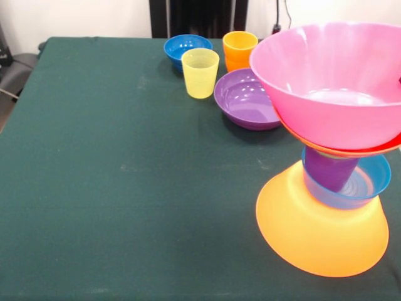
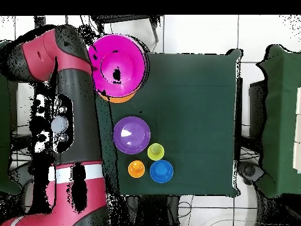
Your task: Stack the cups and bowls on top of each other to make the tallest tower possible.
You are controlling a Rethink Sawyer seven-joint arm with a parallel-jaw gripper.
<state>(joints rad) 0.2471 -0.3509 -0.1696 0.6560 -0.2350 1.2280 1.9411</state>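
The tower stands at the right of the front view. Its base is the big yellow-orange bowl (image 1: 322, 235), upside down. On it come a light blue bowl (image 1: 369, 185), the purple cup (image 1: 329, 170), the green bowl, an orange-red bowl (image 1: 376, 149) and the large pink bowl (image 1: 332, 84) on top. In the overhead view the pink bowl (image 2: 120, 63) hides most of the tower. The yellow cup (image 1: 200, 73), orange cup (image 1: 240, 50), dark blue bowl (image 1: 187, 49) and purple bowl (image 1: 245, 99) stand loose at the back. The green bowl is mostly out of view. I see no gripper; only the red and black arm (image 2: 59, 88) shows beside the tower.
The green table cloth (image 1: 113, 175) spreads left of the tower. In the overhead view the loose purple bowl (image 2: 131, 135), yellow cup (image 2: 156, 151), orange cup (image 2: 136, 169) and dark blue bowl (image 2: 161, 171) cluster near the robot's side of the table.
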